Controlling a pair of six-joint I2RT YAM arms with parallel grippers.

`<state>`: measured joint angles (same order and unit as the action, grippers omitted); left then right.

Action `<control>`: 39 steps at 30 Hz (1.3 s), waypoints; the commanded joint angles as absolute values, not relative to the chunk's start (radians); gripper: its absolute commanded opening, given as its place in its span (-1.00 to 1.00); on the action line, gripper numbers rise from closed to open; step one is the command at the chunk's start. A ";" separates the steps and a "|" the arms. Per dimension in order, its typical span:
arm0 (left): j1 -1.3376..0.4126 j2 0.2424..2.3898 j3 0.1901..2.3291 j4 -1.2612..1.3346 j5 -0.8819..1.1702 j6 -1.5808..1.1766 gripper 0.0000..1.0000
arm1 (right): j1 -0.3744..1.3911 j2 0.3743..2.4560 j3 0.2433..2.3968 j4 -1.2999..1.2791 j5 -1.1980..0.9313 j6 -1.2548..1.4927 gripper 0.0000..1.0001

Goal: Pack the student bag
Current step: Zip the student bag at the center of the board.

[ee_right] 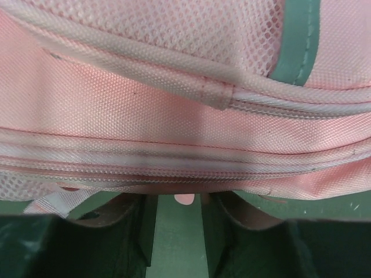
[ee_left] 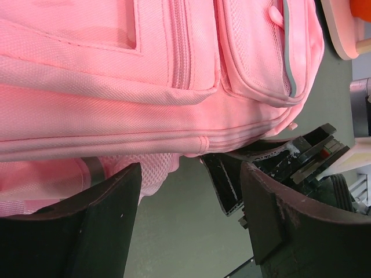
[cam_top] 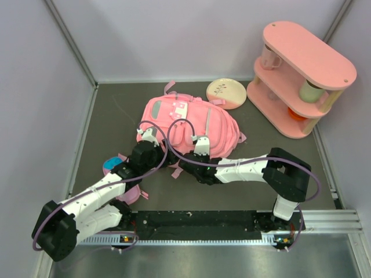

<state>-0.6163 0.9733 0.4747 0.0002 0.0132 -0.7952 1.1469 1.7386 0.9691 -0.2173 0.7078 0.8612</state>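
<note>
The student bag [cam_top: 188,124] lies flat on the dark table [cam_top: 116,110], front pockets up. Your left gripper [ee_left: 191,172] sits at its near edge, jaws apart and holding nothing. Your right gripper [ee_right: 177,204] sits at the zipped seam; you cannot tell whether it pinches fabric.

You have no text, number or brand that can be read in any of the three views. On the student bag [cam_top: 191,127], the white-and-mint patch [cam_top: 177,109] near the twelve o'clock end of its front shows pink shapes in the top view, but nothing that can be read. At about one o'clock from the bag, the round plate [cam_top: 227,92] carries a dark sprig-like drawing. It is a picture, not lettering you could read. Your two wrist views show pink fabric, mesh and zips at close range.
</note>
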 commanded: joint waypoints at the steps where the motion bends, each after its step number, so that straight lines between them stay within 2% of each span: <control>1: -0.618 0.951 0.459 0.040 0.009 -0.798 0.46 | 1.138 1.744 0.959 -0.268 0.667 0.874 -0.58; 5: -0.618 0.953 0.456 0.038 0.009 -0.799 0.45 | 1.138 1.743 0.931 -0.267 0.654 0.885 -0.96; 6: -0.618 0.954 0.456 0.038 0.009 -0.799 0.45 | 1.137 1.743 0.930 -0.267 0.649 0.890 -1.00; 7: -0.618 0.954 0.454 0.038 0.009 -0.799 0.45 | 1.138 1.747 0.930 -0.268 0.637 0.888 -0.97; 10: -0.618 0.956 0.453 0.037 0.008 -0.799 0.45 | 1.138 1.752 0.925 -0.265 0.623 0.896 -0.57; 15: -0.618 0.953 0.453 0.034 0.009 -0.799 0.44 | 1.138 1.741 0.911 -0.267 0.606 0.919 -0.41; 20: -0.618 0.953 0.451 0.034 0.009 -0.799 0.44 | 1.138 1.738 0.893 -0.256 0.565 0.949 -0.45; 21: -0.618 0.953 0.451 0.032 0.009 -0.799 0.44 | 1.138 1.740 0.890 -0.255 0.560 0.956 -0.55; 23: -0.618 0.956 0.453 0.032 0.009 -0.799 0.44 | 1.135 1.749 0.884 -0.249 0.551 0.960 -0.62; 24: -0.618 0.956 0.453 0.031 0.009 -0.799 0.44 | 1.135 1.750 0.882 -0.249 0.545 0.966 -0.83; 27: -0.618 0.957 0.451 0.029 0.009 -0.798 0.44 | 1.134 1.737 0.868 -0.242 0.534 0.982 -0.89; 29: -0.618 0.956 0.451 0.029 0.008 -0.798 0.44 | 1.135 1.729 0.851 -0.230 0.517 0.982 -0.81; 30: -0.618 0.956 0.451 0.029 0.009 -0.798 0.44 | 1.135 1.727 0.850 -0.232 0.512 0.974 -0.58; 33: -0.618 0.959 0.453 0.029 0.009 -0.798 0.44 | 1.135 1.720 0.831 -0.223 0.495 0.969 -0.50; 38: -0.618 0.962 0.451 0.031 0.009 -0.798 0.44 | 1.135 1.732 0.828 -0.218 0.494 0.934 -0.54; 39: -0.618 0.963 0.451 0.029 0.009 -0.798 0.44 | 1.134 1.736 0.831 -0.218 0.488 0.924 -0.62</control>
<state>-0.6163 0.9710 0.4591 -0.0017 0.0109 -0.7952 1.1309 1.7103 0.8696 -0.1230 0.6079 0.9466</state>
